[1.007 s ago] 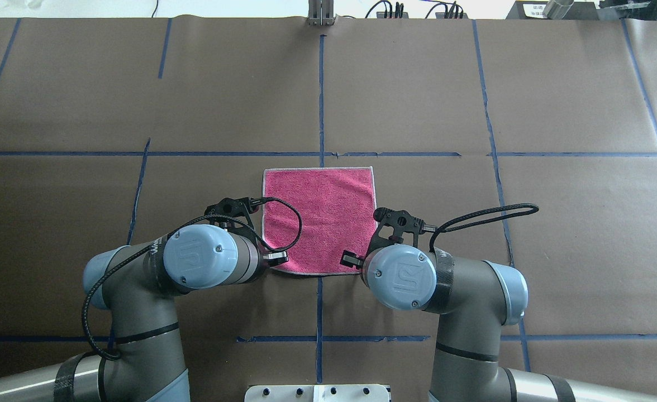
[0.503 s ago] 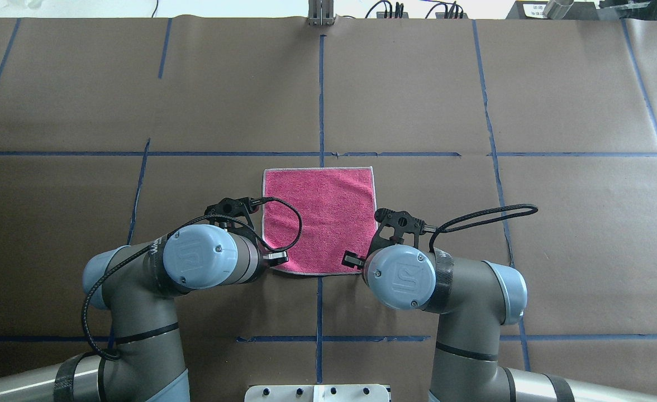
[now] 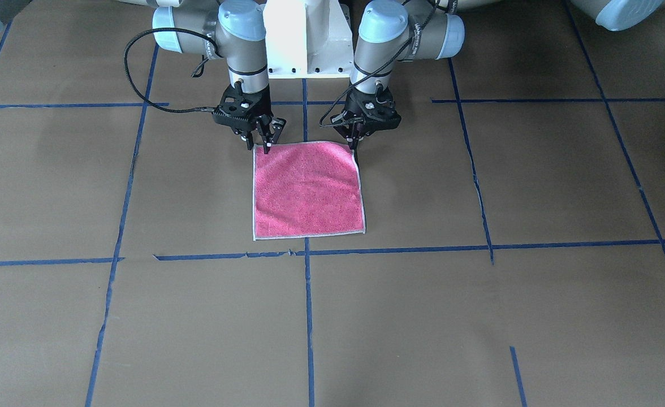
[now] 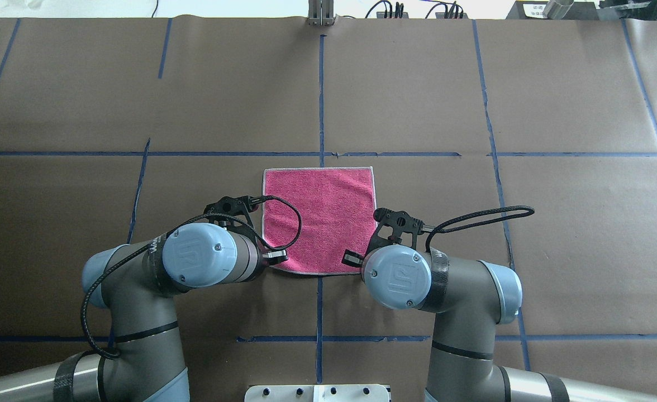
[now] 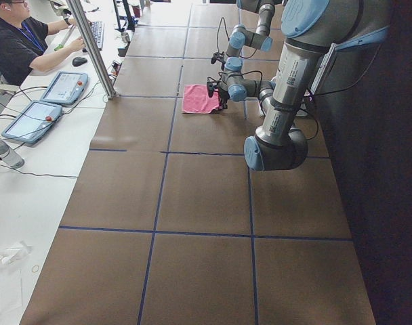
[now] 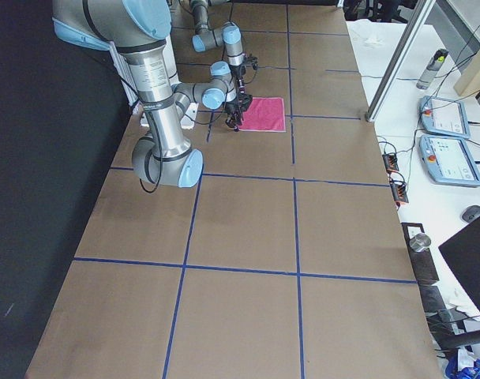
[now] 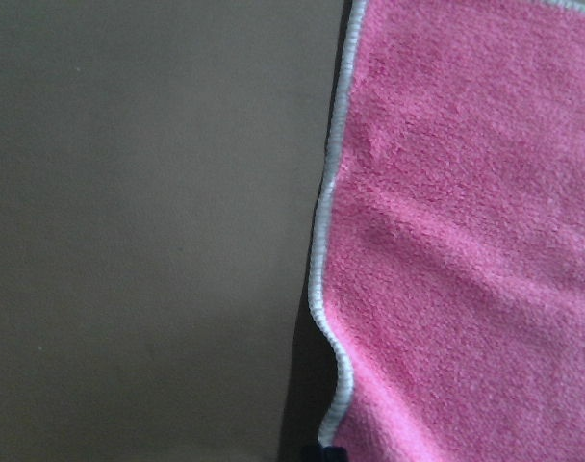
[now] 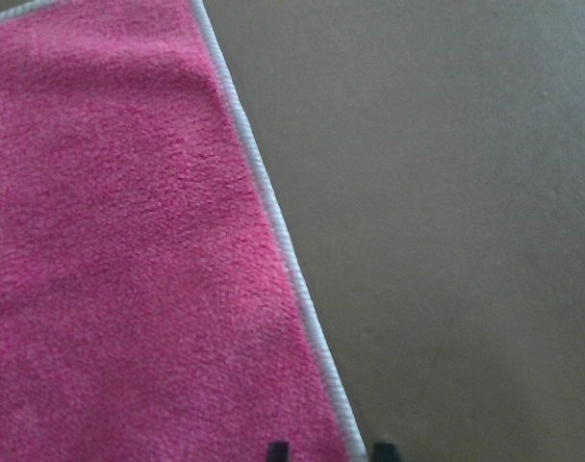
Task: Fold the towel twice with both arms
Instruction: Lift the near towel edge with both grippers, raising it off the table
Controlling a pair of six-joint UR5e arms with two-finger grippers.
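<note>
1. Here's the towel [image 3: 308, 189], flat and pink face up on the tabletop [image 3: 479, 311], lying across the centre blue tape line [image 3: 309, 305]
2. The left arm [image 4: 194, 259] is down at one robot-side corner, with the left fingers [image 7: 321, 454] nipped together on the pale hem, which buckles right there
3. The right arm [image 4: 401, 276] is at the other robot-side corner, its right fingers [image 8: 278, 452] narrowly parted and straddling the hem, the cloth between them lying flat
</note>
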